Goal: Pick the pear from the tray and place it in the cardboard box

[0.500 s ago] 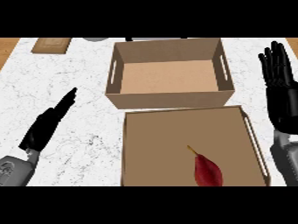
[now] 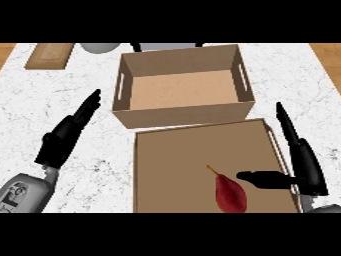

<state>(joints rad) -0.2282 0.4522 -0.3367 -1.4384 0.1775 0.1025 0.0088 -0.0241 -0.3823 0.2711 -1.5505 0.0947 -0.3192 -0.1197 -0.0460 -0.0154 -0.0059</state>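
The dark red pear [image 2: 230,194] lies untouched in the near right part of the tray [image 2: 174,165], its stem pointing far. Just right of it the right hand [image 2: 306,167] stands at the tray's right edge, fingers straight, thumb spread toward the fruit but short of it. The step in hand looks like the reach, with no grasp yet. Next the hand must move left, curl round the pear, and lift it to the open cardboard box [image 2: 182,114] just beyond the tray. The left hand [image 2: 64,135] rests open at the left over the worktop [image 2: 25,105].
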